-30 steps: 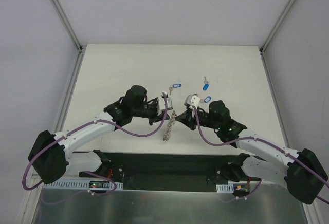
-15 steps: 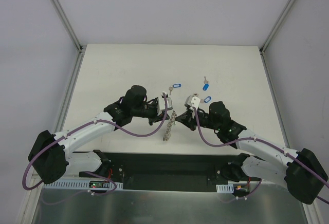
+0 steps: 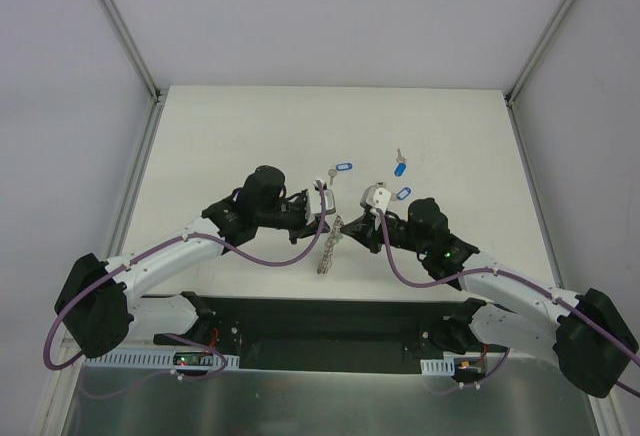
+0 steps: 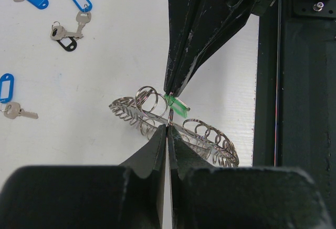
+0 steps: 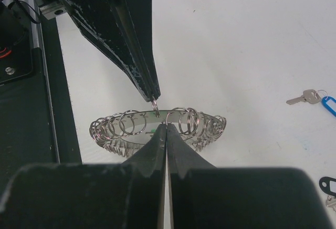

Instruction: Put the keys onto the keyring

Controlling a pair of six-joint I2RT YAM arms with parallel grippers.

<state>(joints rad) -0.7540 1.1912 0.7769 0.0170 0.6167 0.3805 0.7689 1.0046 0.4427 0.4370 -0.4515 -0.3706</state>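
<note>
White table; arms meet mid-table at the keyring, which stands on edge. Pressed together, the left gripper pinches a rim loop; the right gripper seems to pinch the green-tagged key. Judgement: hold ring rigid, feed key slowly, no twisting. Remaining blue-tagged keys lie beyond.

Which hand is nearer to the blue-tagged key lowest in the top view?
Right. Both hands meet at the keyring, left of that key; the right hand reaches in from the key's side, the left hand from the far side.
</note>
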